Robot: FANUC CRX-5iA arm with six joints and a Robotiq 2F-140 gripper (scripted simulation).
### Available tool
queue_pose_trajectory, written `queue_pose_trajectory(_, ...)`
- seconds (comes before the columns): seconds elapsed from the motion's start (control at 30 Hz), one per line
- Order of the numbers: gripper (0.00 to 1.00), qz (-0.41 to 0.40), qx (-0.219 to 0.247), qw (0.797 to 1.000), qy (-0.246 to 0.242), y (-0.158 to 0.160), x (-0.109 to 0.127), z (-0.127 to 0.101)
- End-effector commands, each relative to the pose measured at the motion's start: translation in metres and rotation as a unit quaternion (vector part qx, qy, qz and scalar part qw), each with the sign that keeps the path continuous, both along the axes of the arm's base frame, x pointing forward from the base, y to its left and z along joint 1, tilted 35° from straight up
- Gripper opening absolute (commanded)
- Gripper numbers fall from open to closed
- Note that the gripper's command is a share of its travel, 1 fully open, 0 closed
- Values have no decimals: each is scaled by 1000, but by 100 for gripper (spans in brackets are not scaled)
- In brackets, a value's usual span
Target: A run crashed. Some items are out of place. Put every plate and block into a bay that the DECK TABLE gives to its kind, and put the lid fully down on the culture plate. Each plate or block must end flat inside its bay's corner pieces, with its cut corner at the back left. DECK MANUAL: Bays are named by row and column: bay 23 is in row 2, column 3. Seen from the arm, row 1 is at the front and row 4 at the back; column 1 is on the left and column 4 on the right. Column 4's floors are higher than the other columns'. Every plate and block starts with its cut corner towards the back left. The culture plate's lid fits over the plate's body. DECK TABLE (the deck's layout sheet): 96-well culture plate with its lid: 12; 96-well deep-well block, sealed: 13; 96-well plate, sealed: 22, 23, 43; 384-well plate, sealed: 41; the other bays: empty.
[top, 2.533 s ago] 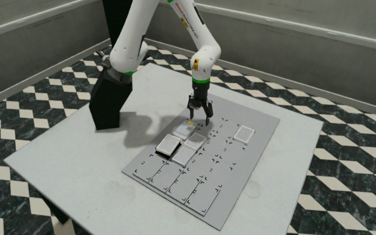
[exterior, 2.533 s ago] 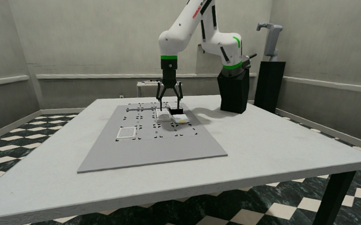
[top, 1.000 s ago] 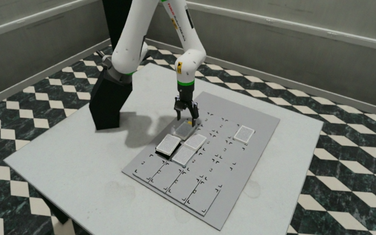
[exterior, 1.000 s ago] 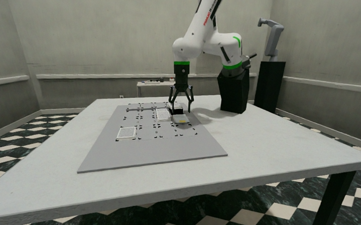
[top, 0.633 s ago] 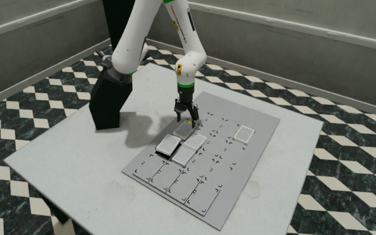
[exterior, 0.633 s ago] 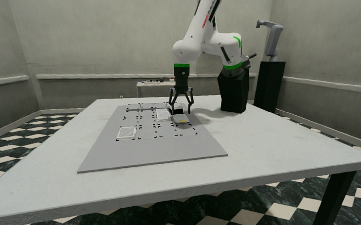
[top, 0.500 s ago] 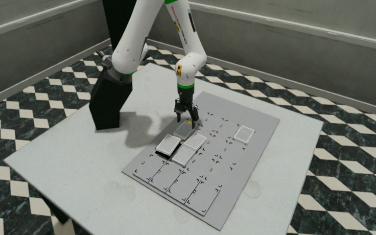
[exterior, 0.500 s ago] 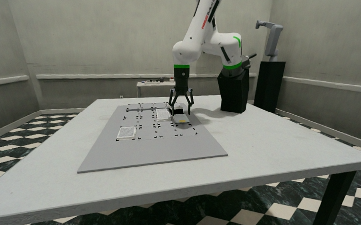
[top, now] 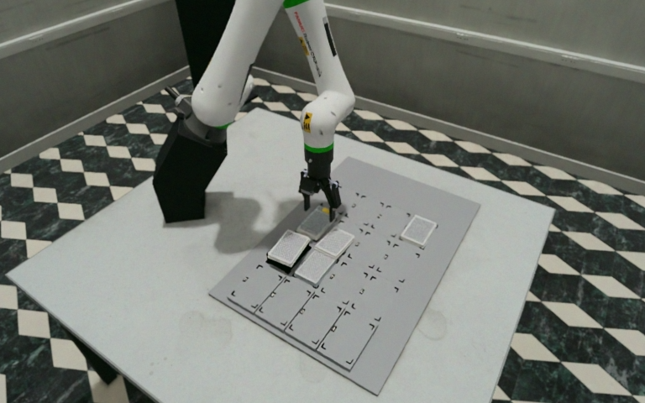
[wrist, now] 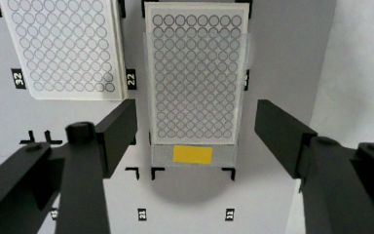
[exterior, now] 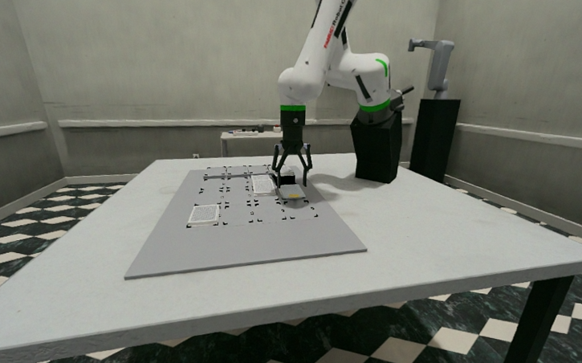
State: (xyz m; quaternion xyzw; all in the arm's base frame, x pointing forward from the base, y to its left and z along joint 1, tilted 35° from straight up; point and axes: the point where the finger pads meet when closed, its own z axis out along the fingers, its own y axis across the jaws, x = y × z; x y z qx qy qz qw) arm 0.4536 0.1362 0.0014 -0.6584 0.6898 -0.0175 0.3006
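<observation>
The culture plate sits in its bay under my gripper. Its clear lid (wrist: 193,146), marked by a yellow tag (wrist: 192,154), lies on top but is shifted off the body towards the near end in the wrist view. My gripper (wrist: 196,115) is open and empty, one finger on each long side of the lid, just above it. In the top view the gripper (top: 321,209) hangs over the culture plate. The exterior view shows the gripper (exterior: 292,181) above the plate too.
A sealed 96-well plate (wrist: 65,46) lies tilted and partly out of the bay labelled 22, beside the culture plate. The top view shows a tall deep-well block (top: 288,248), two sealed plates (top: 334,242) (top: 314,265) and a fine-welled plate (top: 418,230) apart at the right. The raised bays (top: 304,313) are bare.
</observation>
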Motion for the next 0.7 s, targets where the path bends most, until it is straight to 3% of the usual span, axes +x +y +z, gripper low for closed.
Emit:
queue_pose_trajectory(0.0, 70, 0, 0, 1000, -1, 0, 0, 1)
queue_pose_trajectory(0.67, 70, 0, 0, 1000, 0, 7, 8, -15)
